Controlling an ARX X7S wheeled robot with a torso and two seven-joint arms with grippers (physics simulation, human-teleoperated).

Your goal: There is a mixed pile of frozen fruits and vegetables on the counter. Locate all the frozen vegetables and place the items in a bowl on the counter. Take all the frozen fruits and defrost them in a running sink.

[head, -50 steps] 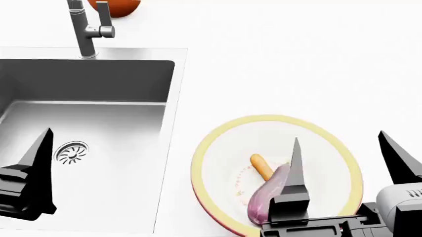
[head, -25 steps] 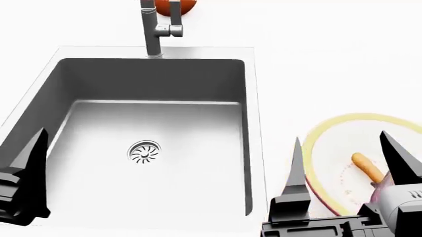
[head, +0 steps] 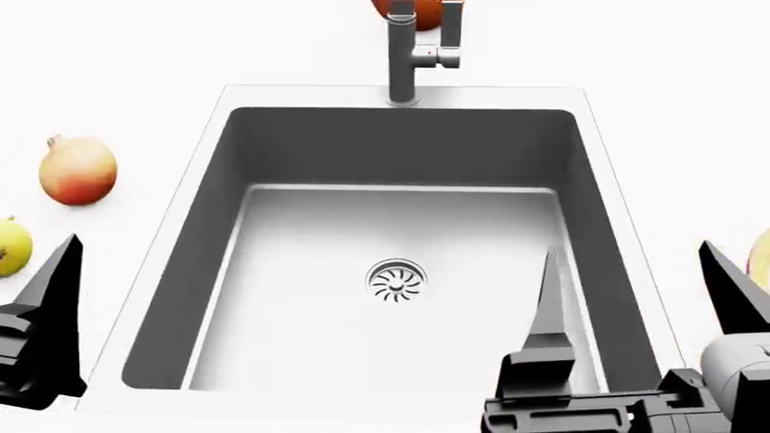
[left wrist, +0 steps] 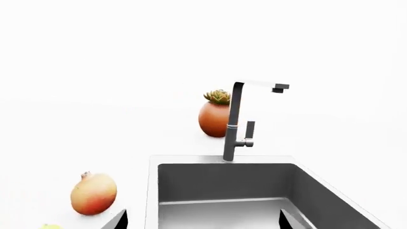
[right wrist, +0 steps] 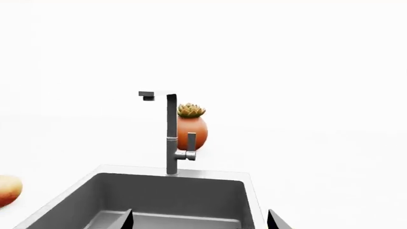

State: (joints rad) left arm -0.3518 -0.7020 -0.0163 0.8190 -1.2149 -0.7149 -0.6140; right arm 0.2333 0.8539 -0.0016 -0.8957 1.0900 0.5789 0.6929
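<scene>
Sliding rightward since before, the grey steel sink (head: 398, 262) is now sitting centred; both black grippers, left (head: 42, 311) and right (head: 637, 316), are hovering wide open, empty. Round yellow-red fruit (head: 78, 170) and yellow pear-shaped fruit (head: 10, 245) are lying on the white counter (head: 673, 108), left of the basin.

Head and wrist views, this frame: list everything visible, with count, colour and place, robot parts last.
Sink: one, grey steel, centre, nothing in it.
Drain: one, round, slotted, on the basin floor.
Faucet: one, grey, behind the sink; no water visible.
Round fruit: one, yellow-red, on the counter left of the sink.
Yellow fruit: one, at the left edge, cut off.
Potted succulent: one, orange pot, behind the faucet.
Bowl: rim sliver, pale yellow, right edge.
Left gripper: dark fingers, open.
Right gripper: dark fingers, open.
</scene>
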